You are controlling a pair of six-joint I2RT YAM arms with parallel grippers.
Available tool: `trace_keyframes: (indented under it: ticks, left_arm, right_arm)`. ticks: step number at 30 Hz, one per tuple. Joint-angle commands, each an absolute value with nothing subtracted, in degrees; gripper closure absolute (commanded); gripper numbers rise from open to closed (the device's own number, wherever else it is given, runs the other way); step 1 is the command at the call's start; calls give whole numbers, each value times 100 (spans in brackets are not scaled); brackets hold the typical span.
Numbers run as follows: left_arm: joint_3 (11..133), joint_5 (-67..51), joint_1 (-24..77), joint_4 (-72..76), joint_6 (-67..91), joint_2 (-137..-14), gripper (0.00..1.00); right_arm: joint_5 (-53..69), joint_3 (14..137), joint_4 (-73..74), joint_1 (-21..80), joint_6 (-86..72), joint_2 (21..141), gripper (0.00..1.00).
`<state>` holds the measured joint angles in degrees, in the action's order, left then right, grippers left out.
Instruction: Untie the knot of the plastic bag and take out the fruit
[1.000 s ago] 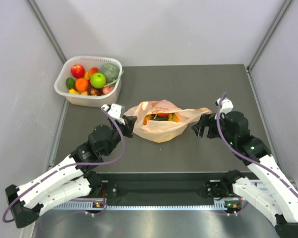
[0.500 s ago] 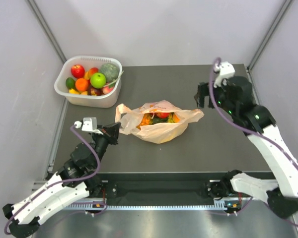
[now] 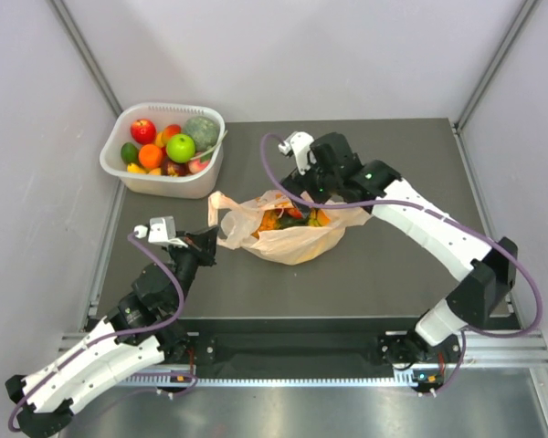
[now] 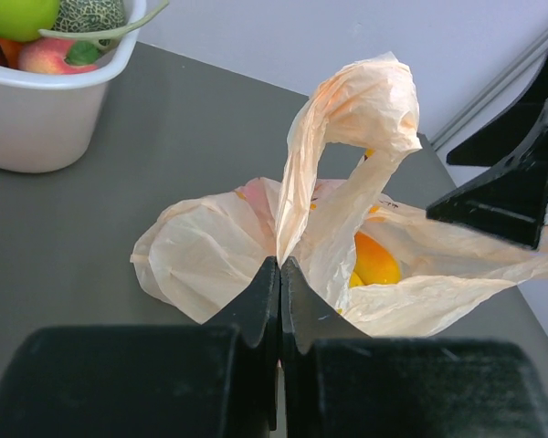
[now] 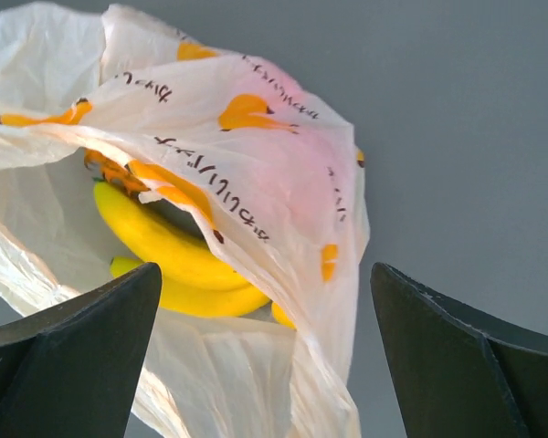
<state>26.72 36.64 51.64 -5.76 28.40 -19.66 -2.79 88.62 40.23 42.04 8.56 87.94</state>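
The bag lies about mid-tabletop with its mouth gaping. No knot shows on it, so the untying looks done and the step in hand is spreading the bag wide open. The right tool hangs over the open mouth, spread wide, with nothing gripped. The left tool sits at the bag's left side, on the side of the near edge, pressed together. A handle loop rises just past its tips, but I cannot tell whether a fold of film is caught there.

As I judge it, the next move calls for closing the right tool on the bag's rim and pulling it open. The light bag will likely lift or slide unless its left side is held.

The overhead view gives the layout: both arms, the bag, and a white tub of other fruit at the far left corner. The bag's contents are only small red, orange, yellow and dark green specks there. The right wrist view looks into the mouth, where two yellow bananas lie under a printed flap of film, between the spread fingers. Only the left wrist view shows the loop standing upright, an orange-yellow piece inside, and the right tool's black fingers above the bag's far side.
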Motion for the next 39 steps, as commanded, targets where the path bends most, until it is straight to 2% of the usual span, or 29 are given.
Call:
trace_keyframes:
  ticks: [1, 7, 12, 13, 16, 17, 19, 20, 22, 23, 30, 39]
  left_arm:
    - [2847, 3841, 5168, -519, 2804, -1951, 100]
    - [2900, 3990, 5168, -510, 2760, -1951, 100]
    - [2909, 3990, 5168, -396, 2733, -2004, 100]
    - [2909, 3999, 5168, -335, 2725, -2013, 100]
    - [2909, 4034, 5168, -273, 2751, -2109, 100]
    - [2900, 4052, 5168, -272, 2777, -2135, 100]
    - [2900, 4087, 5168, -220, 2795, -2188, 100]
    - [2892, 4104, 5168, -141, 2786, -2215, 100]
    - [2857, 4183, 5168, -44, 2751, -2302, 100]
    - [2839, 4210, 5168, 130, 2742, -2346, 100]
    - [2681, 4570, 5159, 1499, 2418, -3328, 100]
    - [2768, 4614, 5080, 3295, 2460, -5455, 100]
  right_arm:
    - [-229, 9149, 4148, 4315, 1055, 8982, 3]
    - [-44, 9000, 4219, 4517, 1063, 9299, 3]
    - [-622, 9175, 4245, 4526, 932, 9755, 3]
    - [-1059, 9228, 4158, 4518, 888, 9921, 3]
    - [-1721, 9579, 4052, 4387, 660, 10299, 13]
    - [-1792, 9815, 4034, 4316, 598, 10388, 24]
    - [-2011, 10027, 4008, 4141, 484, 10607, 37]
    - [-2117, 10194, 3947, 4087, 379, 10643, 54]
    - [-2598, 10318, 3859, 3956, 177, 10644, 81]
    - [-2723, 10379, 3806, 3920, 132, 10591, 100]
    - [-3533, 10292, 2937, 3814, 298, 9433, 100]
    - [-3279, 10073, 2952, 3823, 826, 8500, 100]
